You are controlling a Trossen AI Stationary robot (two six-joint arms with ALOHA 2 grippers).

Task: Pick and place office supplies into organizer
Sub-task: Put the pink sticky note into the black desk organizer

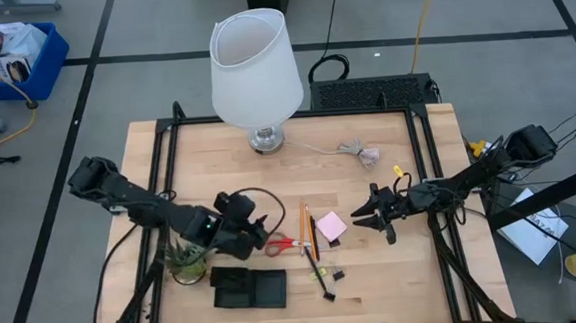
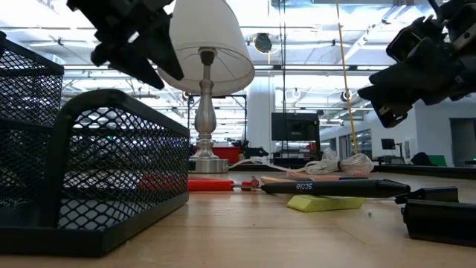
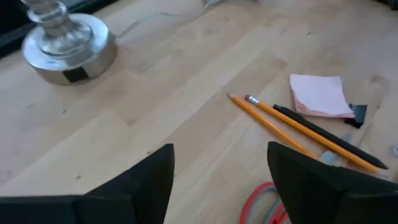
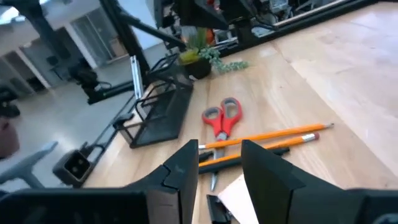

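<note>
The left gripper [image 1: 256,236] is hovering above the bench [image 1: 218,156] just beside the scissors [image 1: 285,246], its fingers [image 3: 146,180] standing wide apart and holding nothing. The scissors are lying flat, handles toward that gripper, with two pencils [image 1: 304,229] and a dark pen [image 1: 314,238] beside them, and the pink pad [image 1: 332,227] next to those. The organizer [image 1: 249,287] is sitting at the bench's front edge, near the plant [image 1: 186,258]. The right gripper [image 1: 370,219] is hanging near the pad, fingers narrowly parted, empty. A lamp [image 1: 257,68] is standing at the back edge.
</note>
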